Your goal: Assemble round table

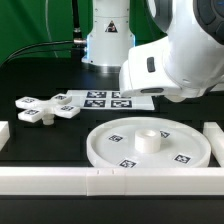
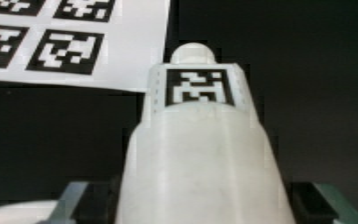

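Short cylindrical leg (image 2: 197, 140) fills the wrist view, clamped in the closed pincer (image 2: 194, 200), the marker board (image 2: 69, 40) beyond its tip. Should that tip meet the round disc's (image 1: 110, 142) central hub (image 1: 148, 139) off-axis, it would likely jam or shove the disc.

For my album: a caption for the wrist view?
Tagged white leg held in the gripper, with the marker board beyond.

Bright, even light from above nearly washes out the white disc (image 1: 112, 141) and the arm (image 1: 185, 45) against the black table (image 1: 40, 78), with only faint shadows, while the wrist view is soft, the leg (image 2: 197, 140) blurred close up and grainy.
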